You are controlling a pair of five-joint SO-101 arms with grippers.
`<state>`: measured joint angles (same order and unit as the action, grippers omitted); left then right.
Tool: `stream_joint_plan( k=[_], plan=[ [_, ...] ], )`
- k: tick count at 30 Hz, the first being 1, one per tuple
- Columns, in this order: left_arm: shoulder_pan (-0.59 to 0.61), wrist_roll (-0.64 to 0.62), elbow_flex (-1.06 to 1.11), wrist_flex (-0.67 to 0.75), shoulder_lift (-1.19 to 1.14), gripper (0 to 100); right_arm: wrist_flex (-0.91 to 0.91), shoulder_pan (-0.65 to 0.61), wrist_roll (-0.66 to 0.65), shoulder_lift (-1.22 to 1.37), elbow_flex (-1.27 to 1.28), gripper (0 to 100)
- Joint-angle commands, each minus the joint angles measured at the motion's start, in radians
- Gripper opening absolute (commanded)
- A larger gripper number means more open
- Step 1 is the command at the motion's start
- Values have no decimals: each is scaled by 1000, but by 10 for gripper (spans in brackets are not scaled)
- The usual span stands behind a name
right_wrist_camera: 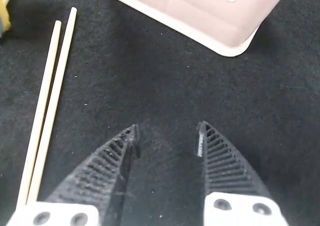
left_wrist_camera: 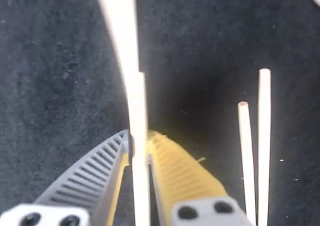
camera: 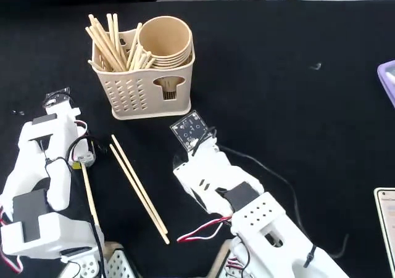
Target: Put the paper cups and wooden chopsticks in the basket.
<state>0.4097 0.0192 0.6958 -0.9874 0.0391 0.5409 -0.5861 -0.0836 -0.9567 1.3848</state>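
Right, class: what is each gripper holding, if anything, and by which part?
The left gripper pinches a wooden chopstick between its jaws, apparently near one end, with most of it sticking out beyond them. The right gripper is open, holding nothing.

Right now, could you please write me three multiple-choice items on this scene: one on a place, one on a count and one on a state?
1. The paper cups sit: A) in a person's hand B) in the basket C) in the right arm's jaws.
2. Loose chopsticks on the table: A) two B) five C) none.
3. The left arm's jaws are: A) open and empty B) shut on a cup C) shut on a chopstick.
Answers: 1 B, the stack stands in one basket compartment; 2 A, a pair lies between the arms; 3 C, the left wrist view shows them clamping it.
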Motion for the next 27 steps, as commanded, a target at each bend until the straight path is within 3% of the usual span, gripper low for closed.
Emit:
stream_joint_plan(
  k=[1, 7, 18, 27],
  plan=[
    [18, 8, 12, 17, -15, 30, -23, 21, 0, 2, -4, 194],
    [27, -55, -136, -18, -3, 30, -23, 21, 0, 2, -4, 194],
    [24, -126, -647, -273, -3, 30, -23, 21, 0, 2, -5, 194],
    [25, -126, -728, -347, -3, 30, -23, 21, 0, 2, -8, 194]
  ],
)
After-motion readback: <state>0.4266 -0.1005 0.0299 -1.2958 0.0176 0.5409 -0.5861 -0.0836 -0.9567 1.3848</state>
